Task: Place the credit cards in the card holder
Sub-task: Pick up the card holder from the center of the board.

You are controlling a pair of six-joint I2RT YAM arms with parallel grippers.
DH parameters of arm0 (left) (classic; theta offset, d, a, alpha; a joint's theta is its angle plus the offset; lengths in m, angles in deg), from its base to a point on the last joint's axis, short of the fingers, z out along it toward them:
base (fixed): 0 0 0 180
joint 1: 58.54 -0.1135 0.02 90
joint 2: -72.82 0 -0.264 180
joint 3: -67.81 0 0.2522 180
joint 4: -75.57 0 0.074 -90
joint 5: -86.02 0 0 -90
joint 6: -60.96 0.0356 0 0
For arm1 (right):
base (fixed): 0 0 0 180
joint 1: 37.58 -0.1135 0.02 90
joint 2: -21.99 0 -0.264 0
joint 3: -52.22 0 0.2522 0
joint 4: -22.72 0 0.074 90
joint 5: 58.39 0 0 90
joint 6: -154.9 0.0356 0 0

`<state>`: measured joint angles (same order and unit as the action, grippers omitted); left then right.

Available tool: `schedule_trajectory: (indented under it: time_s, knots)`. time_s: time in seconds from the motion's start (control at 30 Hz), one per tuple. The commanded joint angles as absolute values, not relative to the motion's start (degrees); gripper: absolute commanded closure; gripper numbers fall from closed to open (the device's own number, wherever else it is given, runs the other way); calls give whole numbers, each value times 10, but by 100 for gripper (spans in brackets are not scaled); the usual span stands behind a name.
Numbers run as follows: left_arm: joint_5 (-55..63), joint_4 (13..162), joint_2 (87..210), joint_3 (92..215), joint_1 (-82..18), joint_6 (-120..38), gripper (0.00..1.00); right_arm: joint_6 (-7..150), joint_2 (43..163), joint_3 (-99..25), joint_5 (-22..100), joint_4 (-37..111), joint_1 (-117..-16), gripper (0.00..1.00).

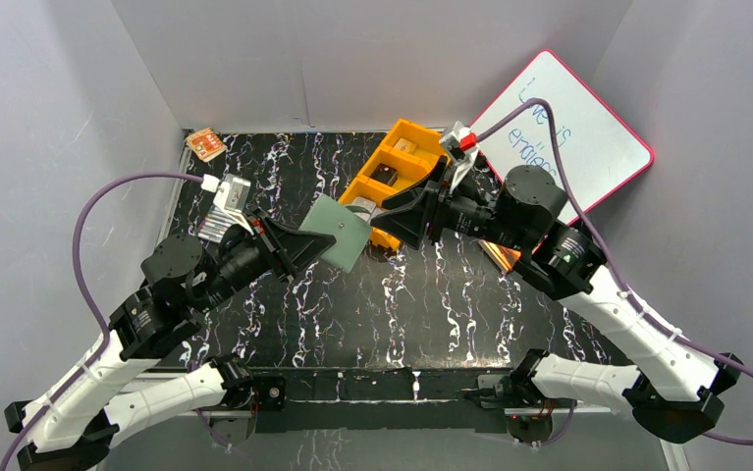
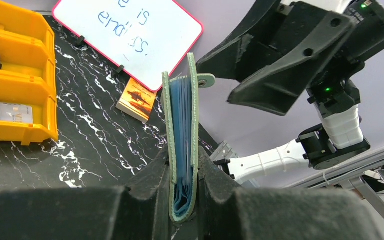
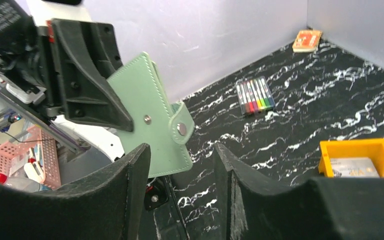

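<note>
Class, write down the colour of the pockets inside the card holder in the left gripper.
The card holder has blue pockets; the left wrist view shows them best.

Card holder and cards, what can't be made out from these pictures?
- Card holder pockets: left wrist view is edge-on; any card inside is hidden.
- Orange tray: top view, right arm covers part.
- Cards: print too small, left wrist view.
- Whiteboard writing: left wrist view, cut by top edge.

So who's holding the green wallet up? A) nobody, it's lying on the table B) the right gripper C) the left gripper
C: the left gripper is clamped shut on the green wallet, while the right gripper is open with nothing pinched.
</note>
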<state>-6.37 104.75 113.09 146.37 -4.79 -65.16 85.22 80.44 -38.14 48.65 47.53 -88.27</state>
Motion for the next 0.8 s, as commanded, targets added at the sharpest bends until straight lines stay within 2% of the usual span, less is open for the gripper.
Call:
schedule_trajectory:
  time_s: [0.0, 0.4, 0.77]
  knots:
    - [-64, 1034, 1124, 1476, -49, -656, 100, 848, 798, -381, 475, 443, -882, 45]
    - [-60, 1037, 1124, 1475, -49, -657, 100, 844, 818, -387, 482, 432, -882, 52]
    - [-56, 1038, 1123, 1475, -49, -657, 100, 850, 829, -389, 491, 423, -882, 62]
